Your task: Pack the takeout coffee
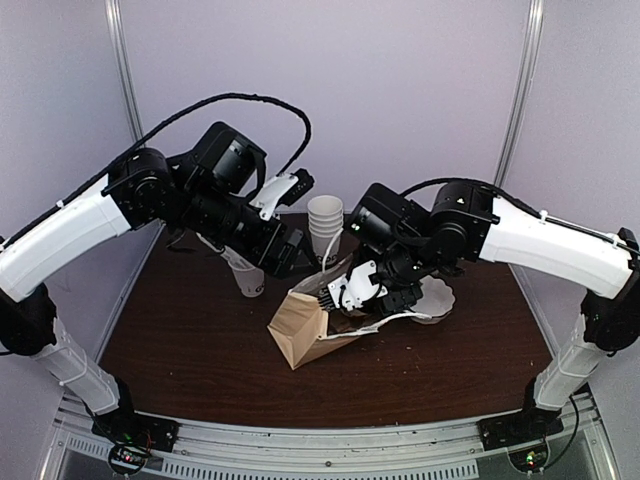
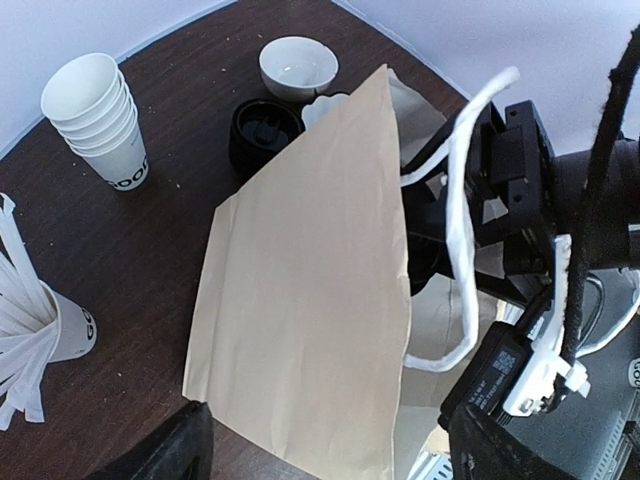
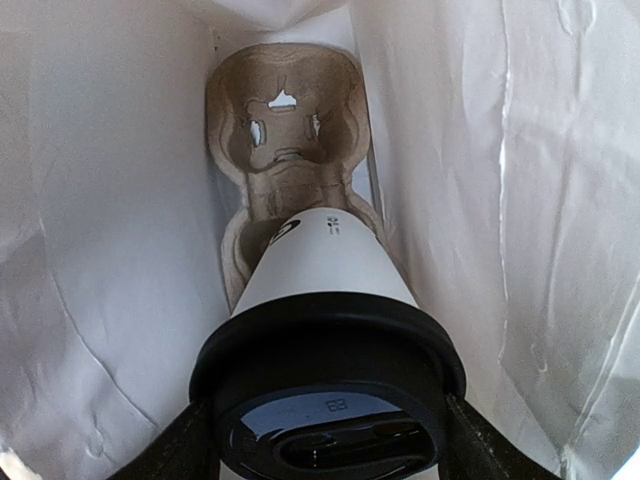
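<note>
Status: packing is well advanced but not finished.

Done, as observed:
- The coffee cup (image 3: pixel 325 265) already wears its black lid (image 3: pixel 330 350).
- The brown paper bag (image 1: pixel 298 325) sits near the middle of the table (image 1: pixel 180 360), standing upright with its mouth facing up.
- A moulded cup carrier (image 3: pixel 285 120) lies at the bottom of the bag.
- The cup is inside the bag, between its white inner walls. Its base points at the nearer socket of the carrier.

Right end effector (image 3: pixel 330 445): clamped on the cup, one finger at each side of the lid rim, and reaching in through the bag's mouth.

Left end effector (image 2: pixel 325 450): fingers apart, hanging over the outside of the bag near its open edge and loose white handle (image 2: pixel 460 220). Whether it touches the paper, I cannot tell.

Not settled: the cup hides its own foot, so I cannot tell if the base is already in the socket or just short of it.

Outstanding, in my judgement:
- Seat the cup fully in the nearer socket.
- Let go of the cup.
- Draw the right arm out without dragging the bag or tipping the cup.

Bystanders: the stack of cups (image 2: pixel 100 120) stands toward the far edge. The cup of straws (image 2: pixel 45 325) stands left of the bag. Neither takes part.
</note>
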Robot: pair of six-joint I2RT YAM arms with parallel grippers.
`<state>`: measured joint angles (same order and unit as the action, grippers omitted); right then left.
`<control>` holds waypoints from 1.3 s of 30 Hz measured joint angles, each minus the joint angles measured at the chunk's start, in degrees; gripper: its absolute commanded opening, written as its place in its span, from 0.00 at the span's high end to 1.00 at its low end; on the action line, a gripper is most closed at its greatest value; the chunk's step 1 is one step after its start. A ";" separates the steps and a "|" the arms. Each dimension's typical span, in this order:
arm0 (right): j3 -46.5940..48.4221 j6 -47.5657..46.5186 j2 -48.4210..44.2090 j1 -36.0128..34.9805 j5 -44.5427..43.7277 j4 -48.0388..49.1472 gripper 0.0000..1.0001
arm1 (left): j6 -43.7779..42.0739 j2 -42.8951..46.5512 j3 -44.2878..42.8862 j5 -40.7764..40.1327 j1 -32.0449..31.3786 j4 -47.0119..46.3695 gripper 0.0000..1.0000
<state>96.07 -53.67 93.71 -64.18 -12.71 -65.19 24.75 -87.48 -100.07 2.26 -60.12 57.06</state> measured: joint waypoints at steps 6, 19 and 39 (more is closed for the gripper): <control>0.00 0.17 0.00 0.00 -0.02 -0.02 0.45 | -0.37 -2.80 -1.22 -0.63 -0.76 2.62 0.15; 0.00 1.38 -0.37 0.33 -0.02 -1.03 0.45 | -8.04 -10.93 -13.88 -0.31 -1.75 18.51 0.15; -0.35 1.64 -0.61 1.14 1.16 -2.54 0.46 | -15.54 -15.34 -19.89 -1.36 -1.77 22.10 0.15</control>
<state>95.72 -52.03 93.10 -63.05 -11.55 -67.72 9.21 -102.83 -119.96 0.91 -61.89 79.15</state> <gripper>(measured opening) 0.707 0.842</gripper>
